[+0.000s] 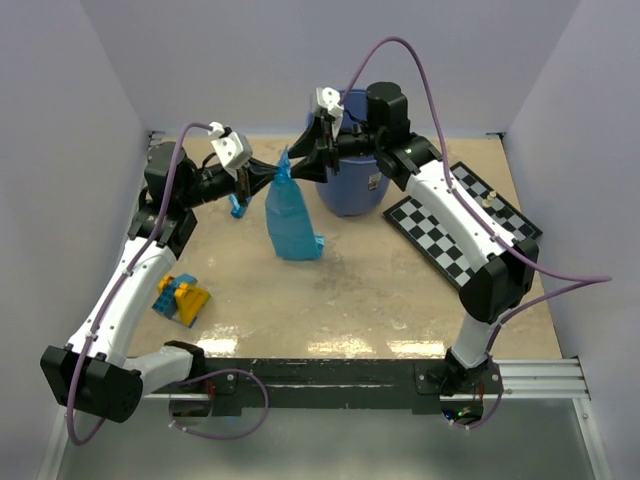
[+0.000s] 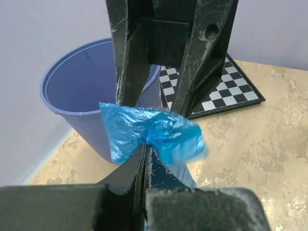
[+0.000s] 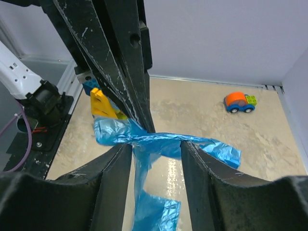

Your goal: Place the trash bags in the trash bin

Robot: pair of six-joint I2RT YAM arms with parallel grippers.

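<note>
The left claw [image 1: 272, 172] is pressed together on the twisted top of the blue trash bag [image 1: 292, 222], which hangs just left of the trash bin [image 1: 350, 197]. The right claw [image 1: 295, 152] stands spread at that same top, film crossing the gap between its fingers [image 3: 115, 163]. Bare table [image 1: 380, 300] lies in front of the bin. A chessboard [image 1: 465, 225] sits to the bin's right, and toy blocks [image 1: 182, 298] well off to its front-left.

2 bags [image 1: 290, 215], 1 bin [image 1: 345, 195], 1 chessboard [image 1: 450, 235] — 1 toy car [image 3: 239, 102].
</note>
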